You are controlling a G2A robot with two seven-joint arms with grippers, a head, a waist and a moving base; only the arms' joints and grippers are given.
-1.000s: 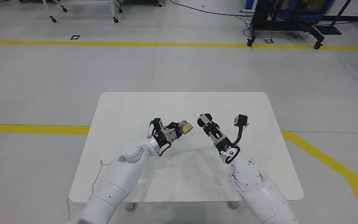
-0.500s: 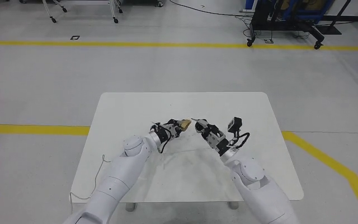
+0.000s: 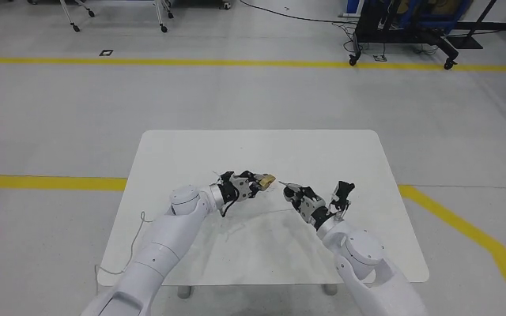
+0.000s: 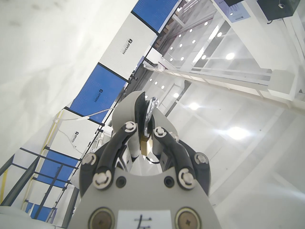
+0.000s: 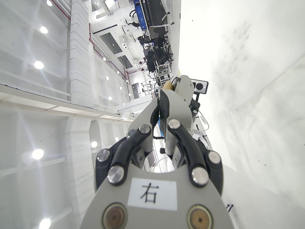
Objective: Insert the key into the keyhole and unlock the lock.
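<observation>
Both grippers meet over the middle of the table (image 3: 198,150). Your left gripper (image 3: 253,184) pinches the lock (image 3: 266,181). In its wrist view the fingers (image 4: 126,113) clamp the silver shackle, with the brass body between them. Your right gripper (image 3: 292,190) faces it, fingers pressed together on the key (image 3: 281,186), a thin sliver pointing at the lock. The key tip sits just beside the brass end. You cannot tell whether it is in the keyhole.

A white, round-cornered table (image 3: 190,154) stands on the grey floor (image 3: 237,95).
</observation>
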